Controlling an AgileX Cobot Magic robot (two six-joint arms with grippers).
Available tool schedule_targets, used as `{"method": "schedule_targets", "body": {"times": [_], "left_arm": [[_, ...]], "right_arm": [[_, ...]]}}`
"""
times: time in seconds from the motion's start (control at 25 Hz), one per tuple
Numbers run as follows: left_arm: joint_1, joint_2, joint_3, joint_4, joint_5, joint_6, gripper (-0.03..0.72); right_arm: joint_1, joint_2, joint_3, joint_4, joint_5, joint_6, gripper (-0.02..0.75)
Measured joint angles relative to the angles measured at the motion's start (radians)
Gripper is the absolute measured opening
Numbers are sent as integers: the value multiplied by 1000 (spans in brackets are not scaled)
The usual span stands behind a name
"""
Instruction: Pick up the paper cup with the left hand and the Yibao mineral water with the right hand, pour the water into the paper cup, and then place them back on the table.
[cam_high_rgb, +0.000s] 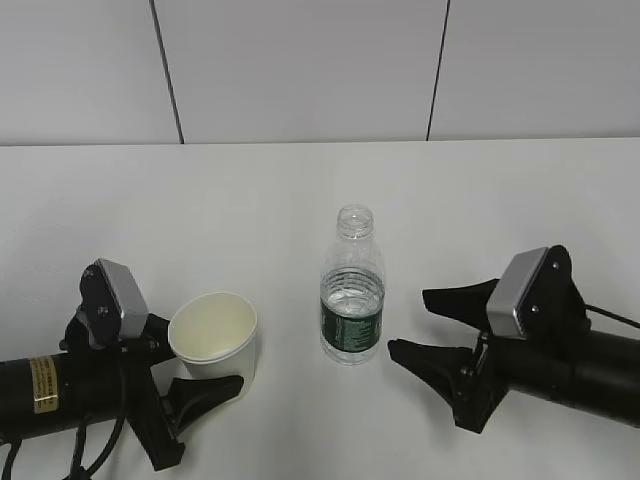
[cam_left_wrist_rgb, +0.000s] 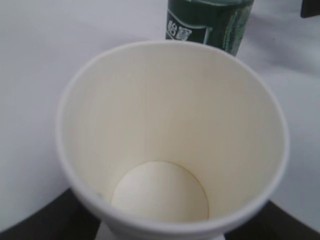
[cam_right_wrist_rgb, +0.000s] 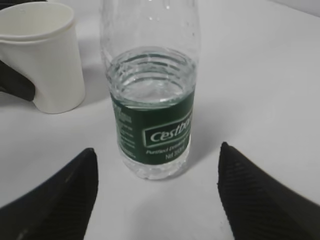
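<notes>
The paper cup (cam_high_rgb: 213, 340) stands empty on the white table (cam_high_rgb: 300, 190), left of the Yibao mineral water (cam_high_rgb: 352, 300). That bottle is capless, with a dark green label and water up to a little above the label's top. My left gripper (cam_high_rgb: 205, 357) has a finger on each side of the cup and is shut on it. The left wrist view looks down into the cup (cam_left_wrist_rgb: 170, 140), with dark fingers (cam_left_wrist_rgb: 35, 225) at both lower corners. My right gripper (cam_high_rgb: 408, 322) is open, just right of the bottle (cam_right_wrist_rgb: 152, 115), whose base sits a little beyond the fingertips (cam_right_wrist_rgb: 75, 180).
A grey panelled wall (cam_high_rgb: 300, 70) runs behind the table's far edge. Bare white tabletop lies behind the cup and bottle. From the right wrist view the cup (cam_right_wrist_rgb: 47, 60) shows behind and left of the bottle. The bottle's label (cam_left_wrist_rgb: 210, 20) shows past the cup's rim.
</notes>
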Motion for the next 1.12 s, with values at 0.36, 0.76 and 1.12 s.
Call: {"method": "schedule_targets", "body": {"times": [0.36,0.76,1.12], "left_arm": [[0,0,0,-17,0,0,465],[0,0,0,-18,0,0,465],[0,0,0,-19,0,0,465]], "right_arm": [[7,61,-71,-36,-2,0,549],[7,144,-134,-18,-2,9,663],[7,173,-177,-49,-2,47,667]]}}
